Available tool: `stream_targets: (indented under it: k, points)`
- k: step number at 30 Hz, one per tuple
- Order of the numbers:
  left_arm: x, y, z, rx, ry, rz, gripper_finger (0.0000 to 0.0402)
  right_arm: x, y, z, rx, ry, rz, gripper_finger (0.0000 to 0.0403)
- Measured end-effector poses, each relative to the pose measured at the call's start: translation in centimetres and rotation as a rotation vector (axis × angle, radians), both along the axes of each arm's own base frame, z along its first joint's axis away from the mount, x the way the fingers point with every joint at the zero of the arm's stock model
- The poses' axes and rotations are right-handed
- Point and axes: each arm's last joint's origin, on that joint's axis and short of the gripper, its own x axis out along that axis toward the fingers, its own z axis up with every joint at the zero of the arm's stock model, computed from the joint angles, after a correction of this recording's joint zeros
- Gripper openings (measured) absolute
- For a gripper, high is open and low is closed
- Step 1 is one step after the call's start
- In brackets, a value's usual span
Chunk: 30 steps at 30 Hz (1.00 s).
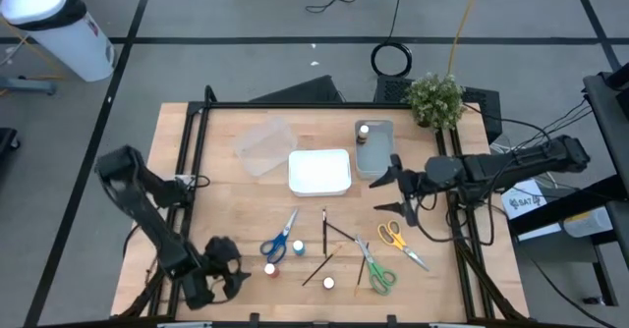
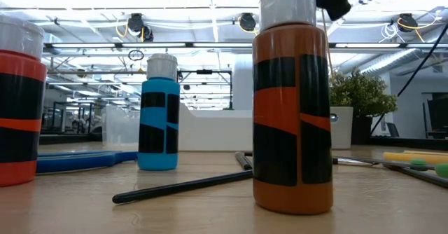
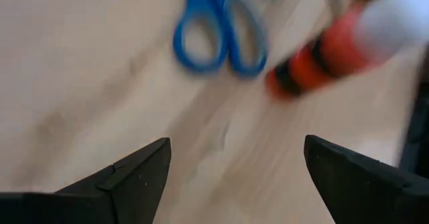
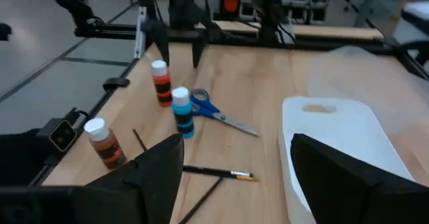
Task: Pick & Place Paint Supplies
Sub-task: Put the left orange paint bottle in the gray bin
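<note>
Three small round paint bottles with white caps and black-banded labels are stood upright on the pale wooden table [image 1: 236, 195] near its front edge: a red bottle [image 4: 160, 84], a blue bottle [image 4: 181, 112] just beside it, and an orange-brown bottle [image 4: 104, 142] set apart from them. The blue-handled scissors [image 1: 279, 240] are laid flat beside the red and blue bottles, with glossy plastic loops and bare metal blades. The yellow-handled scissors [image 1: 398, 241] and the green-handled scissors [image 1: 374, 270] are laid farther to the right, and thin dark brushes [image 1: 325, 232] are scattered between the two groups. A white rectangular tray [image 1: 319, 171] with rounded corners is placed mid-table, flanked by a clear plastic tray [image 1: 263, 145] and a grey tray [image 1: 373, 149] in which a white-capped pot is seen. A small leafy potted plant [image 1: 435, 98] is set at the far right corner. The table is framed by black rails, and grey floor with dark tape lines and loose cables is seen beyond. The left gripper [image 3: 233, 174] is held low over the front left of the table with its fingers spread wide and nothing between them. The right gripper [image 4: 234, 174] is hung above the table's right side, near the grey tray, with fingers parted and empty. In the left wrist view the red bottle and blue scissors are blurred, and the bottle is cut off at the edge.
</note>
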Motion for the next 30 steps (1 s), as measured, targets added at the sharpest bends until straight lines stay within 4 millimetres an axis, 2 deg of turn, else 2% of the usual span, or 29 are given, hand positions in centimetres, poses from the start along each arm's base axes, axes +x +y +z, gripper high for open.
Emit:
stream_targets:
  k: [3,6,9,15,22,30]
  points:
    - [0.2,-1.0,-2.6,0.021,0.024,-0.016,0.0349,0.0,0.5,0.2,-0.009,-0.024,0.030,0.0258]
    - [0.5,-2.1,-4.1,0.054,-0.055,0.003,0.0349,-0.1,1.0,0.2,-0.003,-0.028,0.058,0.0258]
    - [0.6,-2.9,-4.7,0.132,-0.134,-0.014,0.0349,-0.3,1.6,0.4,0.018,-0.038,0.083,0.0258]
    - [1.0,-4.3,-5.0,0.326,-0.183,-0.174,0.0349,-0.3,3.2,0.5,0.054,-0.059,0.149,0.0258]
    - [1.9,-3.5,-7.0,0.490,-0.257,-0.118,0.0349,0.6,4.8,0.4,0.068,-0.109,0.204,0.0258]
    - [2.8,-3.9,-8.2,0.531,-0.355,-0.093,0.0349,1.9,5.8,-0.6,0.071,-0.093,0.220,0.0258]
